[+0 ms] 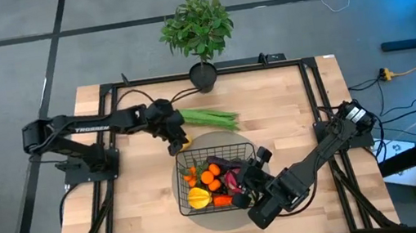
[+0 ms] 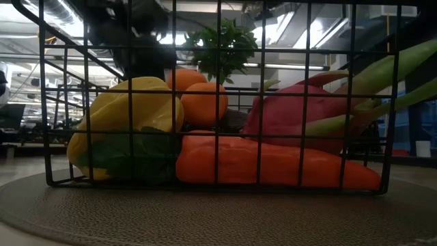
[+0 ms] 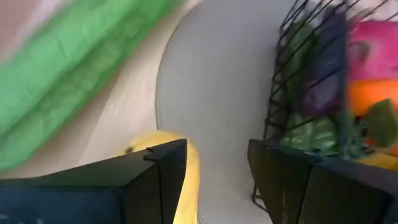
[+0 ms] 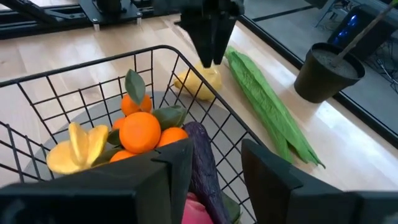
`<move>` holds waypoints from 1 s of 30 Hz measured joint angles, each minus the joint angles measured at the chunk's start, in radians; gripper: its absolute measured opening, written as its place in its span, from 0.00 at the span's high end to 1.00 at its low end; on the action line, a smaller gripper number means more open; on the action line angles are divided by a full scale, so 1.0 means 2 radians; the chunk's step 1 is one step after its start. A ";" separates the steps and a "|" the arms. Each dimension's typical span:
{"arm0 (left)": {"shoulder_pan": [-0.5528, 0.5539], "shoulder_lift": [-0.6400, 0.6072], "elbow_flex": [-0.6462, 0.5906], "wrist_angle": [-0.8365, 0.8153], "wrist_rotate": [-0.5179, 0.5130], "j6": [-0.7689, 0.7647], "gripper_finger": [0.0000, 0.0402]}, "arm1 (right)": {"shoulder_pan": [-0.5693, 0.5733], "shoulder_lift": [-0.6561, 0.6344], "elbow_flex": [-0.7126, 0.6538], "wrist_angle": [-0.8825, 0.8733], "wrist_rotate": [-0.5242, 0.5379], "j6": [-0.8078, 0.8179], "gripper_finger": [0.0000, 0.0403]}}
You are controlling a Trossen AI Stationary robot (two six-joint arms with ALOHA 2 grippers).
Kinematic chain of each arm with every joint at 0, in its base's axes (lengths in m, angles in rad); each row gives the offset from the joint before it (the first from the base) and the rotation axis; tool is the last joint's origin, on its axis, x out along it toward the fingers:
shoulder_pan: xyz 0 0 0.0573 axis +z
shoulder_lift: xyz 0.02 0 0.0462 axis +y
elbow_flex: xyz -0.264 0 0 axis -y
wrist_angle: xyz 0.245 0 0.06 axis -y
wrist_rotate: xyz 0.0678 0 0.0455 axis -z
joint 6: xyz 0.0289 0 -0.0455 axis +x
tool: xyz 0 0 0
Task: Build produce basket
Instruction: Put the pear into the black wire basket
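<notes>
Lemon lay on mat just outside basket, under left gripper, fingers apart, above it. Judged light, rigid, smooth, prone to rolling; best pinched across middle. Right gripper open over basket.

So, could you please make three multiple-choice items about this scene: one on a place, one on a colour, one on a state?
1. Where do the green beans lie?
A. inside the basket
B. on the table, between the basket and the potted plant
C. on the floor

2. What colour is the lemon at the left gripper?
A. yellow
B. purple
C. red

3. How are the right gripper fingers?
A. shut on a tomato
B. shut, empty
C. open, empty

Answers: 1 B, the high view shows them outside the basket, near the potted plant. 2 A, the right wrist view shows yellow. 3 C, a gap shows between them.
</notes>
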 joint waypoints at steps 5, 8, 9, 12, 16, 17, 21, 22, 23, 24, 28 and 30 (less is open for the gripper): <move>0.016 0.037 0.000 0.001 0.009 -0.006 0.60 | 0.000 0.000 0.000 0.000 0.000 0.000 0.66; 0.024 0.048 0.001 0.003 0.025 -0.007 0.60 | 0.000 0.000 0.000 0.000 0.001 0.000 0.66; 0.027 0.051 0.001 0.000 0.028 -0.007 0.60 | 0.000 0.000 0.000 0.000 0.000 0.000 0.66; 0.036 0.050 0.001 -0.028 0.027 -0.007 0.60 | 0.000 0.000 0.000 0.000 0.001 0.000 0.66; 0.044 0.036 0.000 -0.105 0.010 -0.030 0.60 | 0.000 0.000 0.000 0.000 -0.006 0.000 0.66; 0.044 0.032 0.001 -0.126 -0.005 -0.036 0.60 | 0.000 0.000 0.000 -0.001 -0.007 0.000 0.66; 0.044 0.017 -0.001 -0.156 -0.059 -0.046 0.60 | 0.000 0.000 0.000 -0.003 -0.008 0.000 0.66; 0.044 0.011 0.000 -0.153 -0.063 -0.045 0.60 | 0.000 0.000 0.000 -0.003 -0.008 0.000 0.66; 0.044 0.004 0.000 -0.152 -0.065 -0.044 0.60 | 0.000 0.000 0.000 -0.003 -0.008 0.000 0.66; 0.044 -0.002 0.000 -0.152 -0.066 -0.043 0.60 | 0.000 0.000 0.000 -0.003 -0.008 0.000 0.66; 0.039 -0.033 0.000 -0.168 -0.068 -0.045 0.60 | 0.000 0.000 0.000 -0.003 -0.010 0.000 0.66; 0.030 -0.056 0.000 -0.197 -0.076 -0.059 0.60 | 0.000 0.000 0.000 -0.003 -0.017 0.000 0.66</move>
